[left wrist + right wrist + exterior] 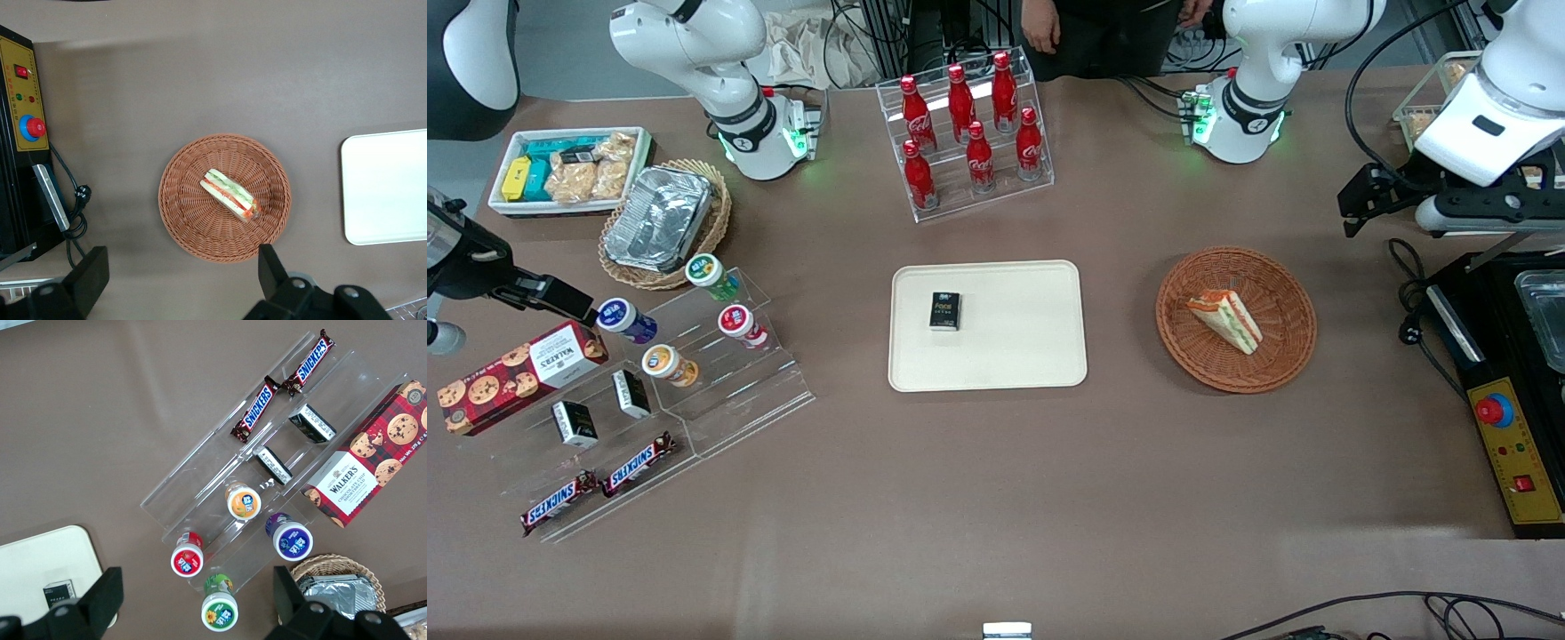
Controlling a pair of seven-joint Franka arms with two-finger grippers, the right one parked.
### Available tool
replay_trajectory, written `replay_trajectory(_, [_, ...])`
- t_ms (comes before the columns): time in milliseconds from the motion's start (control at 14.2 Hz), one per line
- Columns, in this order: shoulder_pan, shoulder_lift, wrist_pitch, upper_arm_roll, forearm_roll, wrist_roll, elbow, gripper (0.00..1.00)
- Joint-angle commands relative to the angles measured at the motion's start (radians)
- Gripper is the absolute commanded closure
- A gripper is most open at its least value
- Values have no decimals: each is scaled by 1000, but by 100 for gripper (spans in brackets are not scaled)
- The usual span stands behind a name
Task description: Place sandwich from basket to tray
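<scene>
The sandwich (1225,321) lies on its side in the basket (1236,318), slightly toward the tray from the basket's centre. Its long cut face shows the red-orange and green layers. In the left wrist view the sandwich (231,195) runs diagonally across the basket (225,198).

The tray (988,325) sits beside the basket, toward the parked arm's end of the table, about as near to the front camera as the basket. A small black box (945,311) rests on the tray. The part of the tray nearest the basket is bare.

The gripper (1356,200) hangs high above the table, farther from the front camera than the basket and toward the working arm's end. In the left wrist view its fingers (87,277) stand wide apart, and the gripper (180,277) holds nothing.

Procedure for the step in hand, the approach and grasp:
1. Bring the gripper over the middle of the sandwich.
2. Turn the wrist so the fingers close across the two bread faces, not along the wedge's length.
3. Descend inside the basket wall without touching the weave.
4. Close gently; the bread probably compresses and the filling may slip.
5. Lift straight up until clear of the basket wall.
6. Set the sandwich on the bare part of the tray, away from the black box.
</scene>
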Motion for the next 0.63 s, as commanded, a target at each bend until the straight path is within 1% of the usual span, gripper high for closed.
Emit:
replay_trajectory(0, [3,-20,-19,-3,3,7,3,1])
replay_trajectory(563, [0,-23,-24,-3,0,-13,-3,0])
